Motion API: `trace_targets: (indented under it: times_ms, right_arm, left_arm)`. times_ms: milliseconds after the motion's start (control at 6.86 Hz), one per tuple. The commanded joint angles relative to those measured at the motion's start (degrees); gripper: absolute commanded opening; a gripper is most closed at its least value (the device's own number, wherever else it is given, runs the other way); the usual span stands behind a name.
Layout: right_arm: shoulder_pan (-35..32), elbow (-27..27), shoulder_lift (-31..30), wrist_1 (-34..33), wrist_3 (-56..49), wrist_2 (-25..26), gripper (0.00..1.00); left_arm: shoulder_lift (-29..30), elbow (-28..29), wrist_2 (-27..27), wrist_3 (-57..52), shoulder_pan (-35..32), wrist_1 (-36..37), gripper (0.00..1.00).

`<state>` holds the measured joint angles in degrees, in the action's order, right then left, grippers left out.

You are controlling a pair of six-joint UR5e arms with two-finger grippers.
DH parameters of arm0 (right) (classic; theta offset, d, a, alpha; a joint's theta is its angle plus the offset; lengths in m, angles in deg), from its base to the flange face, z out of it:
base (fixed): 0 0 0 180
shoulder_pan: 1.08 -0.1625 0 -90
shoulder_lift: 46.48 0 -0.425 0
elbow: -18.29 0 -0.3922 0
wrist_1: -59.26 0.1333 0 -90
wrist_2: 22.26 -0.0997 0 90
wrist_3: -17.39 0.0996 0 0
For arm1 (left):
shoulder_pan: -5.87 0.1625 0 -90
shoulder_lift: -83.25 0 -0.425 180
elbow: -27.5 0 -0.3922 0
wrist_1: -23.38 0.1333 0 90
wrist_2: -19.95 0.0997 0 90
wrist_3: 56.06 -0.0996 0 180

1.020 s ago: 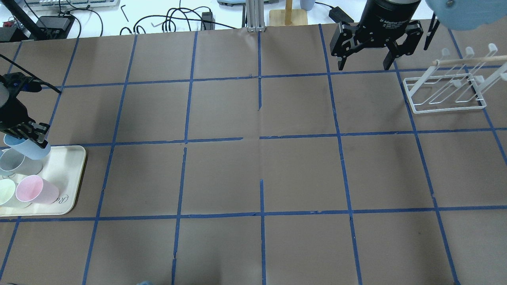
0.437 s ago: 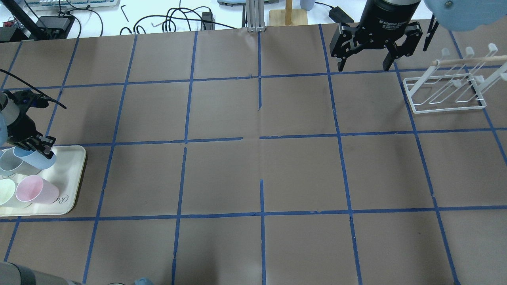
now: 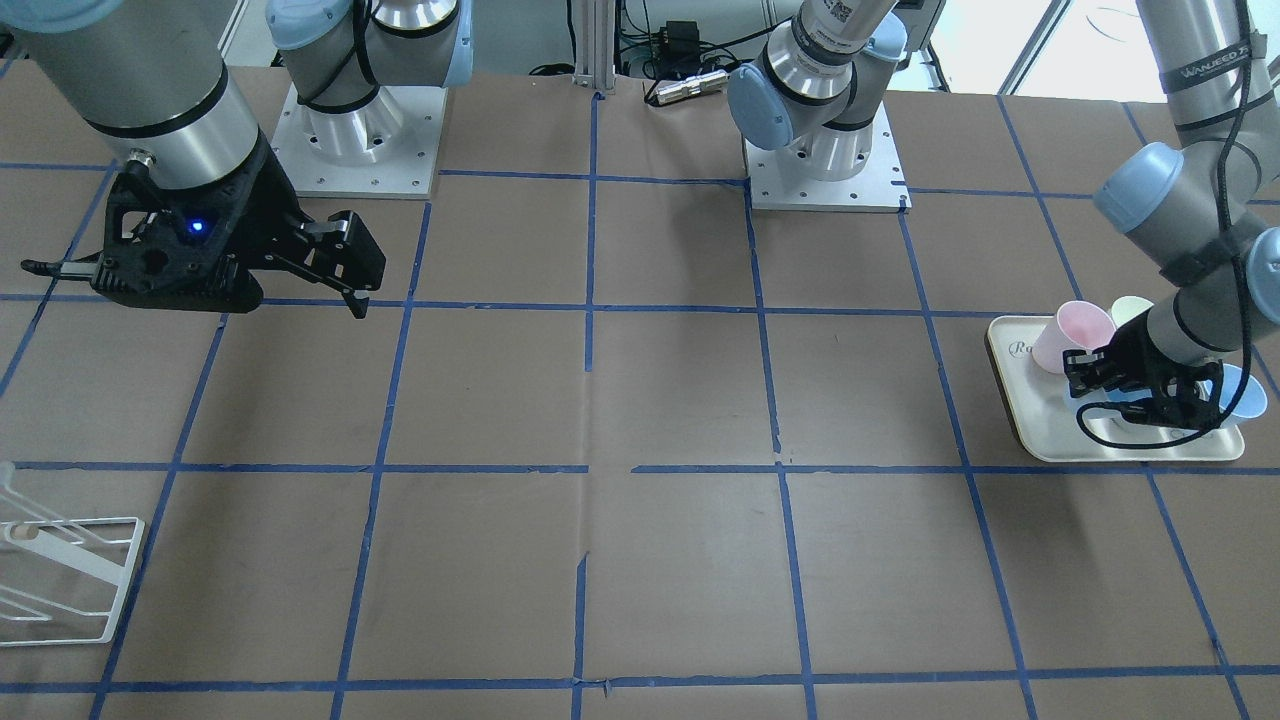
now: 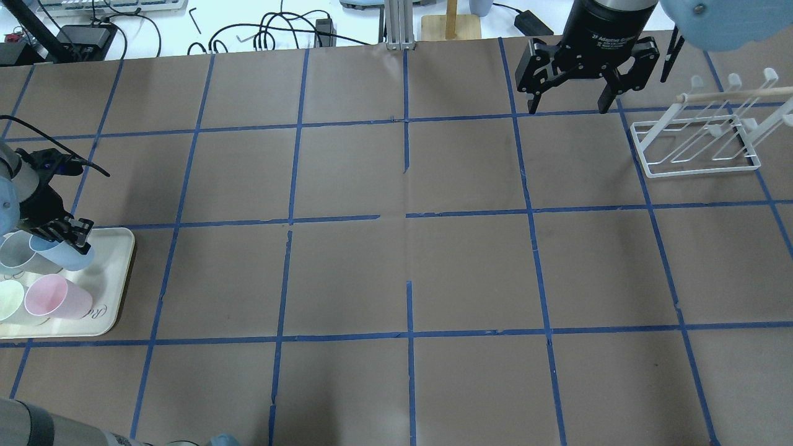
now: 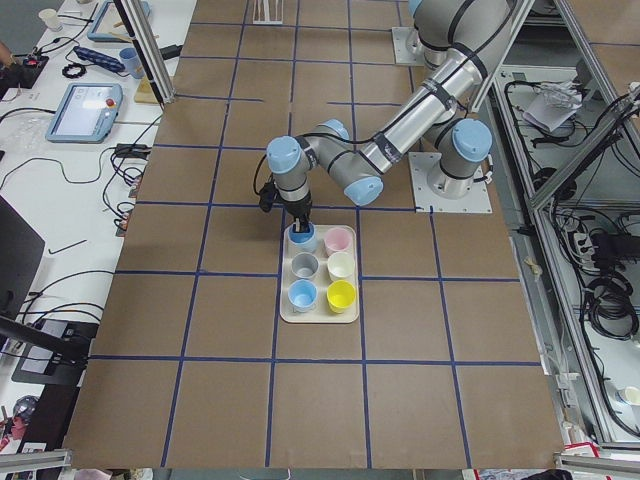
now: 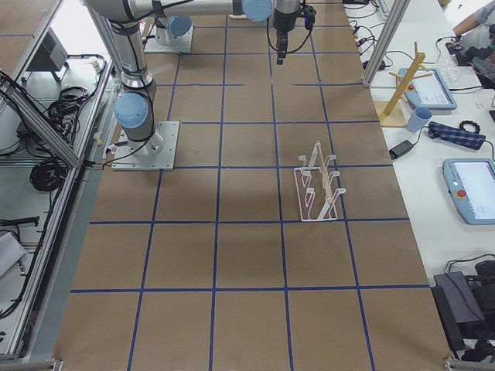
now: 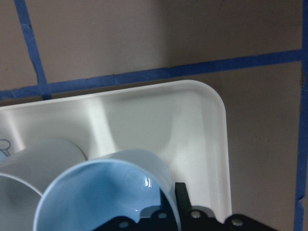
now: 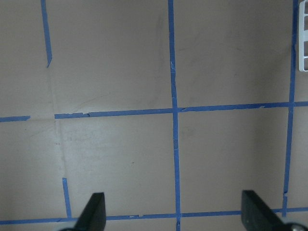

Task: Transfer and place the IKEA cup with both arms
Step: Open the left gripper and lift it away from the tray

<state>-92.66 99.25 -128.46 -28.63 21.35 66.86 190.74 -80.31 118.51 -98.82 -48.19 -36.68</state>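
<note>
The pale blue IKEA cup (image 4: 69,254) is tilted over the far corner of the cream tray (image 4: 114,272). My left gripper (image 4: 62,231) is shut on its rim. In the left wrist view the cup (image 7: 108,190) fills the lower left, with one black finger (image 7: 180,192) against its outer wall. In the front-facing view the gripper (image 3: 1140,385) covers most of the cup (image 3: 1240,398). I cannot tell whether the cup's base touches the tray. My right gripper (image 4: 567,102) is open and empty above the far right of the table, its fingers (image 8: 95,211) wide apart.
A grey cup (image 4: 18,254), a pink cup (image 4: 52,297) and a pale green cup (image 4: 7,300) stand on the tray. A second blue cup (image 5: 302,295) and a yellow cup (image 5: 341,294) show in the exterior left view. A white wire rack (image 4: 694,145) stands far right.
My left gripper has moved right and nearer in the overhead view, carrying the blue cup with it over the tray corner. The cup looks smaller now. The right gripper has barely moved.
</note>
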Motion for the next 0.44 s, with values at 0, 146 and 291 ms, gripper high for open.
trace_targets:
  times_ms: [0, 146, 291]
  right_arm:
    - [0.09, 0.34, -0.02, 0.0, -0.01, 0.0, 1.0]
    - [0.17, 0.34, -0.02, -0.09, 0.08, -0.09, 1.0]
    - [0.09, 0.43, -0.02, -0.35, 0.08, 0.0, 1.0]
  left_arm:
    - [0.61, 0.23, 0.23, -0.04, 0.0, -0.33, 0.49]
    - [0.53, 0.32, 0.23, 0.04, -0.08, -0.85, 0.99]
    - [-1.22, 0.5, 0.23, 0.04, -0.69, -2.68, 1.0]
